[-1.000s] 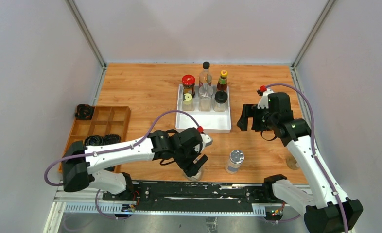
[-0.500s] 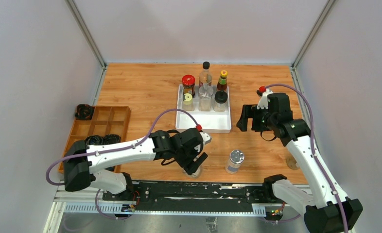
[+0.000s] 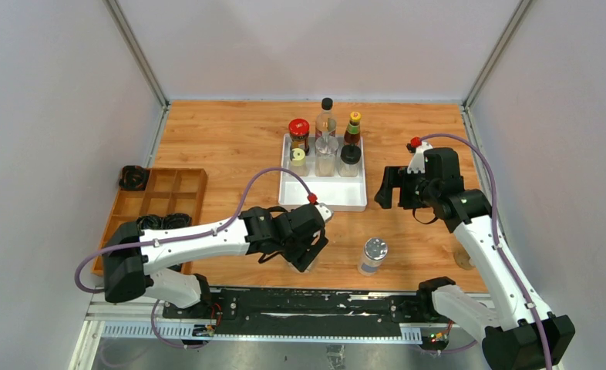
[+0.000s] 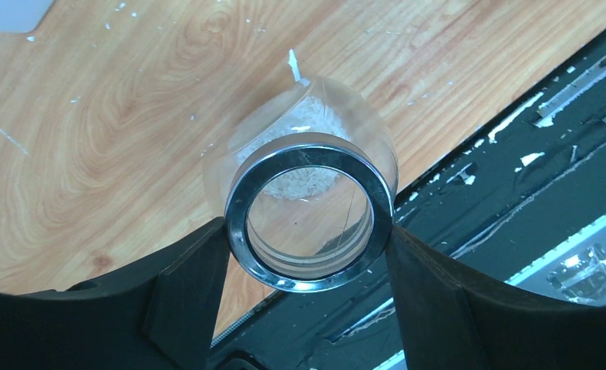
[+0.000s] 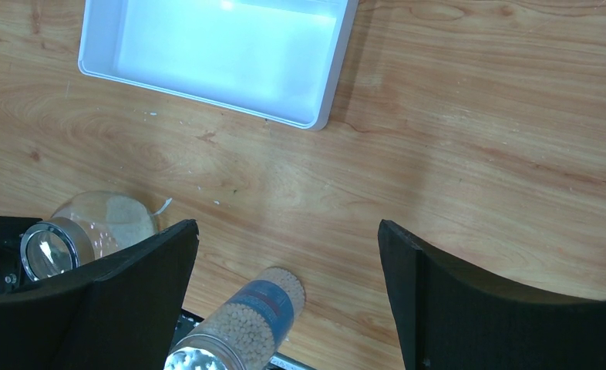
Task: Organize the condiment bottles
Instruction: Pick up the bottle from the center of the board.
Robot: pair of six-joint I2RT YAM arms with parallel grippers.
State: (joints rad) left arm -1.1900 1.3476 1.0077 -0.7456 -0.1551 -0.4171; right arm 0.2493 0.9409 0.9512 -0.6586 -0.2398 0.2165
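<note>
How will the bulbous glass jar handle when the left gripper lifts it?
The glass jar is likely fragile, being clear glass. The left gripper meets only its polished metal collar, so it may slip. Little filling shows, so probably light.

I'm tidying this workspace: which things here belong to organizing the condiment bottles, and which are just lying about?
Job: six capped bottles in the white plastic tray; round clear glass jar; silver-capped clear shaker.
Lying about: wooden compartment box; black coiled cables.
</note>
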